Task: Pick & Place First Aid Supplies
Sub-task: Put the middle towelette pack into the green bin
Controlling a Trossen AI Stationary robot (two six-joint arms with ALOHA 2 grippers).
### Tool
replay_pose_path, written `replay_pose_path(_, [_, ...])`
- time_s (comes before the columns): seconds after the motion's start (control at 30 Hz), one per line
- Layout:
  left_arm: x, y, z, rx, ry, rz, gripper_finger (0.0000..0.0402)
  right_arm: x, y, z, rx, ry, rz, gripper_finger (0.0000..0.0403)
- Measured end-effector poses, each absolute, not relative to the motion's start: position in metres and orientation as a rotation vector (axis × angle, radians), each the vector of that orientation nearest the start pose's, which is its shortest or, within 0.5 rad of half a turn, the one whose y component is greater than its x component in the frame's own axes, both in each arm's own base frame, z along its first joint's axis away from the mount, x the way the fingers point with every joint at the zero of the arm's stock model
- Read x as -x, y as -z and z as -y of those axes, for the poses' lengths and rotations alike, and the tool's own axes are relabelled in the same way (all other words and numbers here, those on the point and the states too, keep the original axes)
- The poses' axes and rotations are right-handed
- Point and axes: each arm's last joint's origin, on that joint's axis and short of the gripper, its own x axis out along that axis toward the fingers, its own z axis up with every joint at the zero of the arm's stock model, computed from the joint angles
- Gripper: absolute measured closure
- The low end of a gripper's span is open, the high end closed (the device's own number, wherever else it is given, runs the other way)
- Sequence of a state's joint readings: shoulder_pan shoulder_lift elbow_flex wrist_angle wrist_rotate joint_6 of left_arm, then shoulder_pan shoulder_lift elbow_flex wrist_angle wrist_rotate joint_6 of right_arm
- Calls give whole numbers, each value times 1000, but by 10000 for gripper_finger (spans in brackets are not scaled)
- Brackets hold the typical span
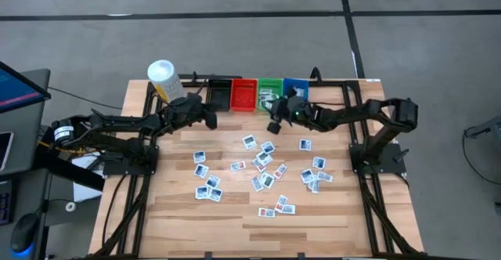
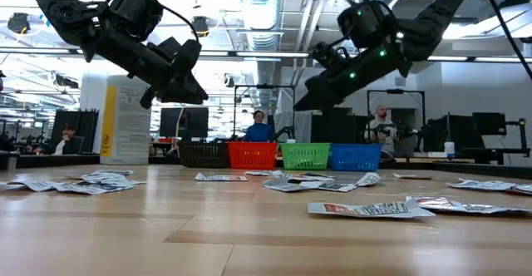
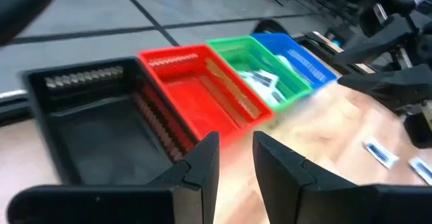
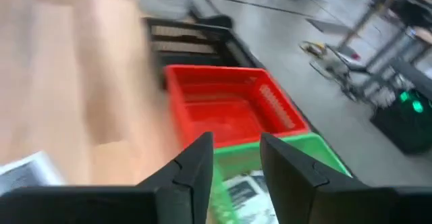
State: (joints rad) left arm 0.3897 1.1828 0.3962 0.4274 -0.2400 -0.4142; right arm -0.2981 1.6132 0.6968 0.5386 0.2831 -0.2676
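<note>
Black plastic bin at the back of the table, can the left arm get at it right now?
Probably yes. The left end effector hangs open and empty just before the black plastic bin, with nothing between them.

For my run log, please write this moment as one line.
right gripper: open, empty, above green plastic bin holding white packets | left gripper: open, empty, near black bin | many packets remain on wooden table

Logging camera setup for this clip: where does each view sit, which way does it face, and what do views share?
High: overhead, straight down on the wooden table; both arms show.
Low: table height, across packets toward the room; both arms overhead.
Left wrist: over the left gripper, open fingers, facing black bin and red bin.
Right wrist: over the right gripper, open, above the green bin.
Shared: the red bin, in all four views.
</note>
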Motion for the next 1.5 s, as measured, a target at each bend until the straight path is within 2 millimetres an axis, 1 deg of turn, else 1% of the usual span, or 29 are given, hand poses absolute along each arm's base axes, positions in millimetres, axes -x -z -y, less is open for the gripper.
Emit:
replay_pose_path(0.1, [-207, -183, -90, 403, -618, -253, 311, -301, -176, 87, 304, 415, -485, 286])
replay_pose_path(0.27, [-208, -183, -88, 370, -507, -283, 311, -295, -177, 75, 310, 321, -571, 287])
replay_pose_path(0.37, [-209, -183, -85, 374, -441, -292, 311, -292, -174, 70, 299, 209, -610, 287])
replay_pose_path(0.47, [-211, -183, -81, 379, -379, -301, 311, -291, -170, 60, 280, 70, -646, 287])
replay_pose_path(0.6, [-215, -183, -69, 387, -307, -310, 311, -290, -164, 36, 326, -118, -686, 287])
replay_pose_path(0.77, [-221, -183, -49, 392, -234, -323, 311, -295, -157, 5, 384, -235, -683, 287])
replay_pose_path(0.87, [-222, -183, -41, 407, -203, -328, 311, -296, -151, -7, 371, -255, -699, 287])
replay_pose_path(0.93, [-223, -182, -38, 408, -198, -338, 311, -301, -146, -12, 337, -225, -689, 287])
replay_pose_path(1.03, [-223, -182, -36, 408, -190, -339, 311, -304, -136, -17, 277, -178, -712, 287])
replay_pose_path(1.1, [-223, -182, -33, 414, -158, -344, 311, -309, -132, -20, 257, -150, -721, 287])
replay_pose_path(1.17, [-224, -182, -29, 432, -111, -353, 311, -311, -126, -22, 244, -128, -748, 287])
replay_pose_path(1.3, [-225, -182, -15, 434, -32, -369, 311, -317, -123, -25, 242, -131, -747, 287])
replay_pose_path(1.5, [-226, -182, 5, 411, 28, -382, 311, -313, -115, -25, 241, -137, -824, 287])
